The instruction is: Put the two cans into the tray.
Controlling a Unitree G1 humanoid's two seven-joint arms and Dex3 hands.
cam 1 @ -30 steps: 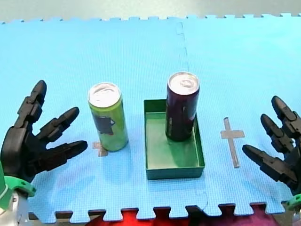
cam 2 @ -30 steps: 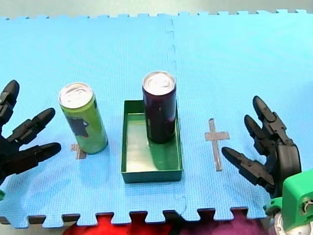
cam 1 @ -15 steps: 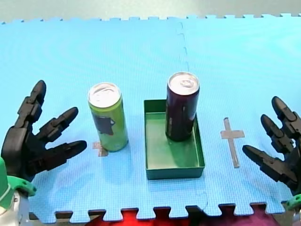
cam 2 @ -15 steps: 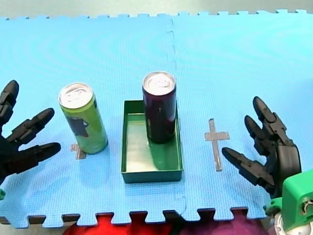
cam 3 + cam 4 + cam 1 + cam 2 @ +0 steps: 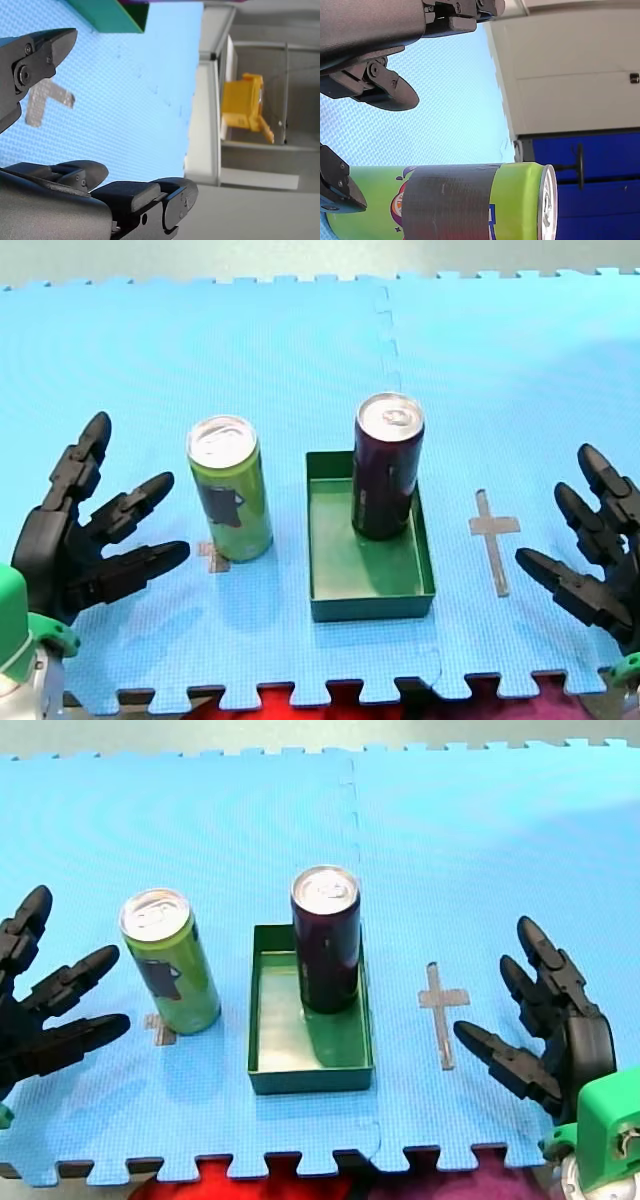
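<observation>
Blue foam mat (image 5: 300, 340) of interlocking tiles, seam running front to back past the tray.

Green can (image 5: 230, 490): stands upright on the mat, outside the tray, just beside its left wall and not touching it. Wears a dark patch (image 5: 450, 200) over most of the label. Shows a scrap of cartoon print at the patch's edge in the second wrist view; no brand or lettering readable. Sits on a small grey tape mark (image 5: 208, 558), pull-tab top up.

Dark purple can (image 5: 387, 470): stands upright inside the green tray (image 5: 372, 607), at the far end and close to the right wall. Carries pale markings on its side, too small to read.

Grey tape cross (image 5: 493, 540): lies flat on the mat to the right of the tray, between it and the right hand.

Left hand (image 5: 75, 540): hovers near the front left of the mat, near the green can but apart from it. Grasps nothing, fingers uncurled.

Right hand (image 5: 590, 560): hovers at the front right edge, apart from the tape cross and well away from the tray. Grasps nothing either, fingers likewise uncurled.

In the first wrist view: black fingers (image 5: 45, 45), a corner of the tray, a tape mark, and a yellow object (image 5: 245, 107) on pale shelving beyond the mat.
</observation>
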